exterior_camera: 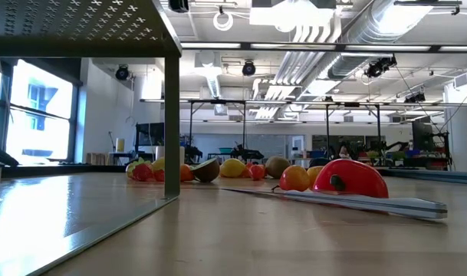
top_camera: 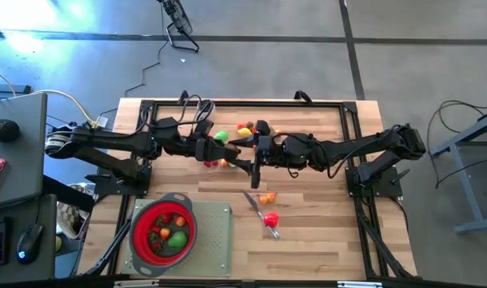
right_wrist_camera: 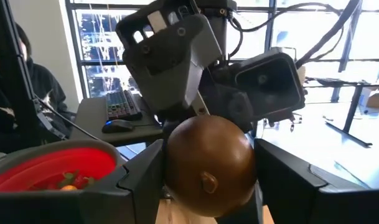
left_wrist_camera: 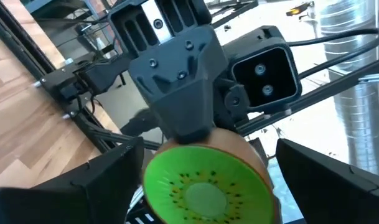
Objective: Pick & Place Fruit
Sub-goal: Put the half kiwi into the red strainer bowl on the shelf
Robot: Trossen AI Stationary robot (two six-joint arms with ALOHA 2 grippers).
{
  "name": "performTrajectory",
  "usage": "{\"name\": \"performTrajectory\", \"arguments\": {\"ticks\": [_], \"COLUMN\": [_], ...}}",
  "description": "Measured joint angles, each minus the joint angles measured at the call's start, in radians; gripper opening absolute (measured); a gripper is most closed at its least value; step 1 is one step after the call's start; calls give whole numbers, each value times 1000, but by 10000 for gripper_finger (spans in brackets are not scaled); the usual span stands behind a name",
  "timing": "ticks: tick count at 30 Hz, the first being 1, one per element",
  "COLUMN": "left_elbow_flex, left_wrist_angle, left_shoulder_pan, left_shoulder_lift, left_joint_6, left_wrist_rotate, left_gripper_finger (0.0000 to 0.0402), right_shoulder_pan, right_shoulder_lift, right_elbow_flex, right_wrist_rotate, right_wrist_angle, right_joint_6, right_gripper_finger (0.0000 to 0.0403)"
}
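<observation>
Green and seeded, the cut face of a kiwi half (left_wrist_camera: 208,186) fills the left wrist view. The right wrist view shows only its brown rounded back, and from overhead the two arms hide most of it. It hangs above the middle of the wooden table (top_camera: 323,240), where both arms meet. Its flat face is turned left towards the left arm and its dome right, so its short axis runs along the line of the arms.

The right claw (right_wrist_camera: 208,186) is partly closed, its fingers pressed against the brown sides, gripping the fruit. The left claw (left_wrist_camera: 205,205) stands spread wide on either side of the green face.

The overhead view also shows loose fruit (top_camera: 243,130) on the far side. A knife (top_camera: 251,200) and a red fruit (top_camera: 269,218) lie nearer, and a red strainer (top_camera: 134,232) holding fruit sits near left.
</observation>
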Motion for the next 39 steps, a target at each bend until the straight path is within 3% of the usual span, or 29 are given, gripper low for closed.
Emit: {"name": "performTrajectory", "arguments": {"ticks": [16, 33, 39], "left_elbow_flex": [0, -2, -2], "left_wrist_angle": [-2, -1, -1], "left_shoulder_pan": [1, 1, 1], "left_shoulder_lift": [1, 1, 1], "left_joint_6": [5, -3, -4], "left_wrist_rotate": [0, -2, -3], "left_gripper_finger": [238, 234, 242], "right_shoulder_pan": [0, 0, 0], "right_shoulder_lift": [0, 0, 0], "right_elbow_flex": [0, 1, 0], "right_wrist_rotate": [33, 34, 34], "right_wrist_angle": [-2, -6, -7], "right_joint_6": [-13, -12, -12], "right_gripper_finger": [213, 214, 243]}}
